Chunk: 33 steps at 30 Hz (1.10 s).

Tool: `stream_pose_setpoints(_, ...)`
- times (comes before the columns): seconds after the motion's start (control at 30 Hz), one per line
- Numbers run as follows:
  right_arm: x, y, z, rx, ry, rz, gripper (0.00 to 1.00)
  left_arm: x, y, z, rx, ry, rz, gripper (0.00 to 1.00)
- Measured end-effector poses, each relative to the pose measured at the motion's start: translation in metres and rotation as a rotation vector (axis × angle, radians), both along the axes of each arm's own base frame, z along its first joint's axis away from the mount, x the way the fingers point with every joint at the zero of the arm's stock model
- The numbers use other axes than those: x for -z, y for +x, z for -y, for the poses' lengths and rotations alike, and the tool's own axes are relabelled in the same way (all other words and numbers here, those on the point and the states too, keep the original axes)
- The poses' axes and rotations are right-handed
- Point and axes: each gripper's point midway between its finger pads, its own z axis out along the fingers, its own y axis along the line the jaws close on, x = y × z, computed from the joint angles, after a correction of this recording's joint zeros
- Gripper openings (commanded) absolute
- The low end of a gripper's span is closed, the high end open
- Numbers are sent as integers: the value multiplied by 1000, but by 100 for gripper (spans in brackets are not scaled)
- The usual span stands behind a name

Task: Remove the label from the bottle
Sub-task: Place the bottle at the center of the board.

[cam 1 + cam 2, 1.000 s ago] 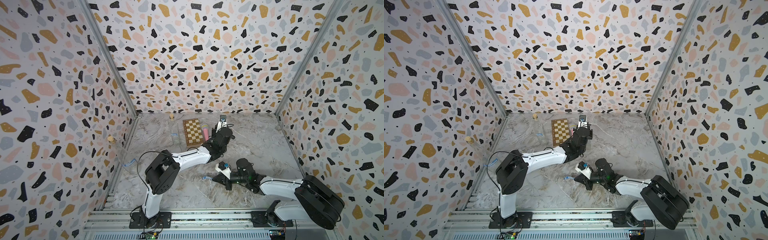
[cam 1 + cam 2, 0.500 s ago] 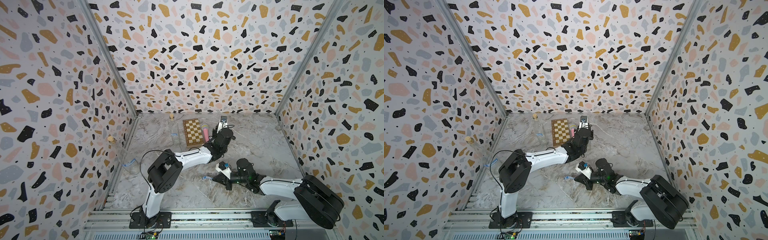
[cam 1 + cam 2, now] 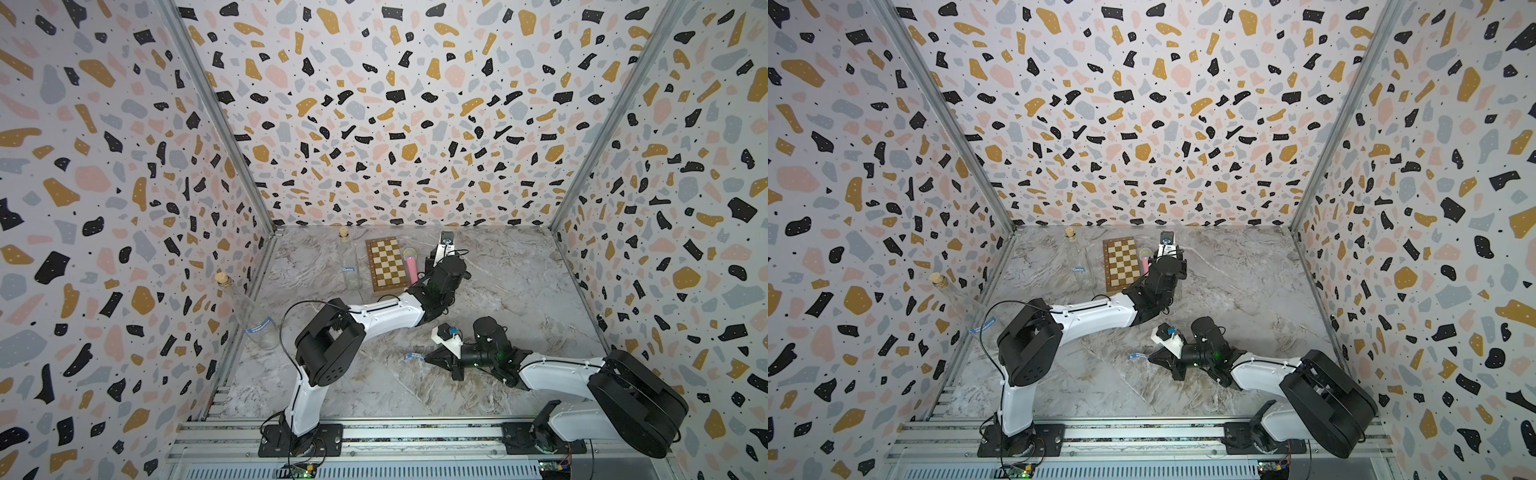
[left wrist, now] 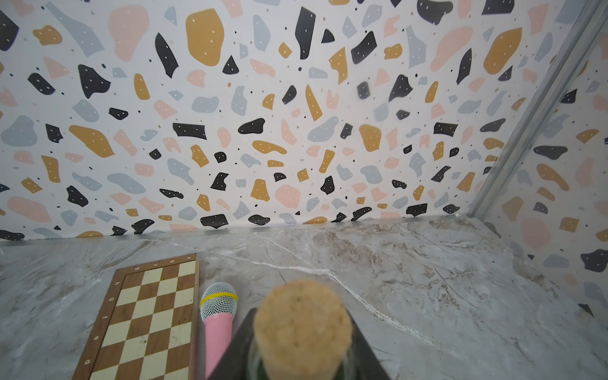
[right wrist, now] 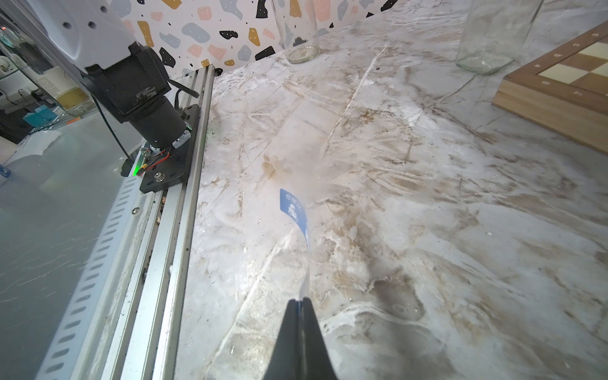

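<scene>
The label (image 5: 293, 210), off the bottle (image 4: 296, 339), is pinched by one end in the right gripper (image 5: 300, 301), its strip running straight out from the tips, low over the table (image 5: 427, 230); the bottle stands well apart between the left gripper (image 4: 301, 317) jaws, grip indeterminate.

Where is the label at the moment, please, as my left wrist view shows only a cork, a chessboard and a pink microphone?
Observer: The right claw is shut on a blue label, whose other end hangs free of any bottle.
Operator: Thank you. Are other bottles standing nearby?
Observer: A corked bottle stands by the left wall, wearing a blue band.
Operator: Is there another one?
Observer: Yes, a clear bottle stands beside the chessboard, on its left.
</scene>
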Motion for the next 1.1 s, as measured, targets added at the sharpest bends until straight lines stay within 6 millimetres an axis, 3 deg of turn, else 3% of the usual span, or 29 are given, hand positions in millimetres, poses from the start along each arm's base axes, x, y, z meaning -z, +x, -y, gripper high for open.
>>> stream_pose_setpoints(0.23,2,0,0,-2,-3,-6,0,-7,0,1,1,-28,21,46)
stream_pose_setpoints(0.43,2,-1,0,-2,-3,-7,0,-11,-2,1,3,-37,29,58)
stream_pose_setpoints(0.63,2,-1,0,1,-4,-13,0,-30,-15,-11,10,-45,55,68)
stream_pose_setpoints(0.87,4,0,1,12,-9,-35,0,-63,-45,-42,21,-90,99,79)
stream_pose_setpoints(1.1,11,-6,2,41,-42,-118,0,-76,-103,-85,150,-121,97,89)
